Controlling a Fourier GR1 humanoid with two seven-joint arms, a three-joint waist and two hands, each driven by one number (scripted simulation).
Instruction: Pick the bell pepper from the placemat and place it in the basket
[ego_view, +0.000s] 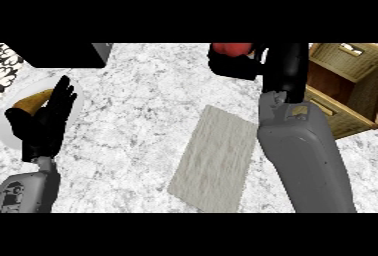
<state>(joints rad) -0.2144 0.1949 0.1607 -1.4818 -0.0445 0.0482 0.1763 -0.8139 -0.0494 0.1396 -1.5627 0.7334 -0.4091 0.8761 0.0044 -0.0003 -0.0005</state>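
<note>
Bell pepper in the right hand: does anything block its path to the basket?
Nothing visible does. The right hand is curled round the red bell pepper above the counter, and the wooden basket lies just to its right, with only the robot's own wrist between.

right robot hand (236, 64) curled (gripping), left robot hand (46, 117) open

The placemat (214, 157) lies left of the basket (347, 95).
</note>
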